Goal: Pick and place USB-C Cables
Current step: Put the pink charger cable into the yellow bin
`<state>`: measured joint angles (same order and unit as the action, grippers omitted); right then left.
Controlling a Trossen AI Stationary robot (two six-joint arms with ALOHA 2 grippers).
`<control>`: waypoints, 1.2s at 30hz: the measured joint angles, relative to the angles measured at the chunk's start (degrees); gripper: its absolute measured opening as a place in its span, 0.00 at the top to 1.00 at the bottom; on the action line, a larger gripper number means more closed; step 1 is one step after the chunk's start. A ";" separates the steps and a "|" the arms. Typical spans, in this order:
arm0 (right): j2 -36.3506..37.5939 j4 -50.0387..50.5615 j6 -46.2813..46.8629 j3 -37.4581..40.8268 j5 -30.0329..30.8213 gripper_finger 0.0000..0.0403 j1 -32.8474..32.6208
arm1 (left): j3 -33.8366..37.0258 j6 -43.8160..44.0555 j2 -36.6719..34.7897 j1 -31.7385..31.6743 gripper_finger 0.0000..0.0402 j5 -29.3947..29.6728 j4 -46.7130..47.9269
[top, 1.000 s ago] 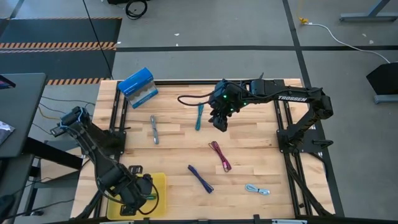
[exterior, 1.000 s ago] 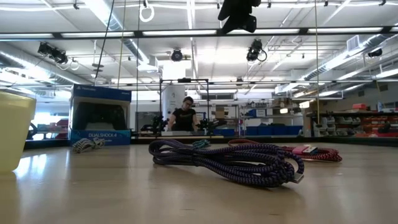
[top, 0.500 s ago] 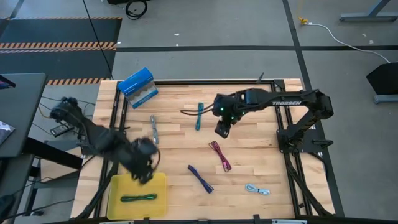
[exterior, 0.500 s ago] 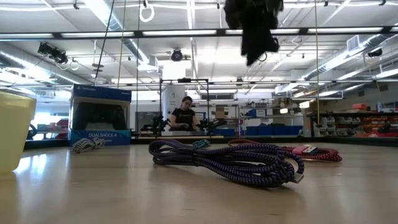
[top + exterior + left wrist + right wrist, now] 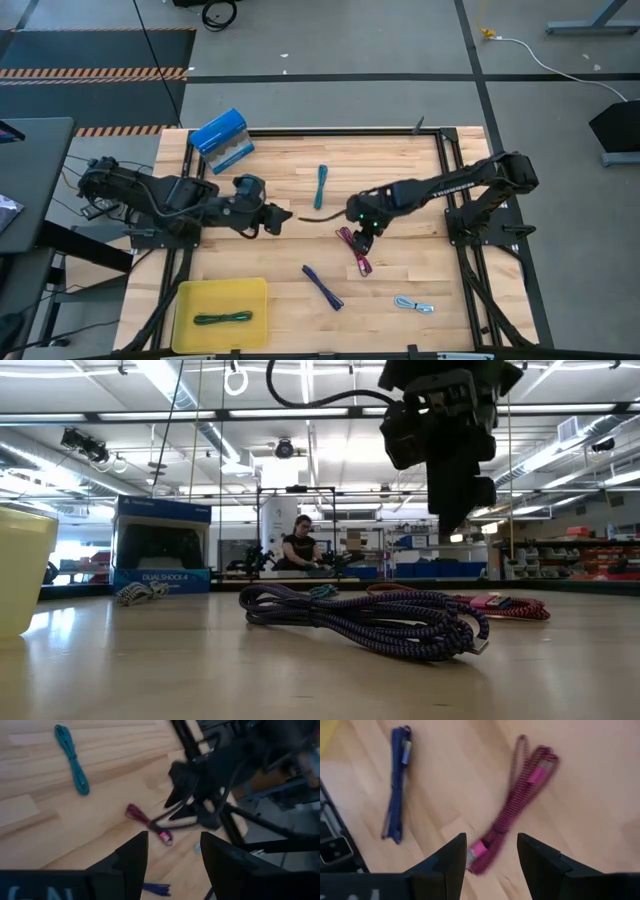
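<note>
Several cable bundles lie flat on the wooden table: teal, magenta, purple and pale blue. The dark green one lies in the yellow tray. My right gripper is open and hovers above the magenta cable's middle, fingers pointing down. My left gripper is open at mid-table, left of the right gripper and pointing toward it. In the low view the purple cable lies in front of the magenta one.
A blue rectangular box stands at the far left corner, with a pale bundle lying near it. Black frame rails run along the table's left and right sides. A person sits far behind the table.
My left gripper has swung from above the yellow tray at the near left up toward the table's middle, leaving the dark green cable lying in the tray. My right gripper has moved from beside the teal cable toward the near edge and down over the magenta cable.
</note>
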<state>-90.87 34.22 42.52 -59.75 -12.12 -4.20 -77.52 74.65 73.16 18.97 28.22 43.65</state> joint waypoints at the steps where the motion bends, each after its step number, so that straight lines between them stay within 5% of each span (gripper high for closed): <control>1: 0.00 -2.01 1.14 0.87 0.71 0.55 -0.70 | -0.02 -0.15 -0.08 -0.28 0.53 0.05 -0.79; 17: -0.84 -9.74 9.57 4.77 14.88 0.55 -4.93 | -0.04 -2.79 -0.06 2.87 0.53 0.01 -2.85; 31: -14.83 -11.77 13.28 0.10 8.16 0.55 -6.87 | -0.02 -3.37 -0.06 9.87 0.53 -0.44 -8.18; 36: -18.60 -8.31 9.20 -4.26 6.87 0.65 -7.01 | -0.02 -5.24 -0.06 11.68 0.53 -2.56 -7.73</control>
<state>-109.47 25.91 51.72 -64.01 -5.25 -11.21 -77.54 69.41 73.10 30.65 25.66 35.92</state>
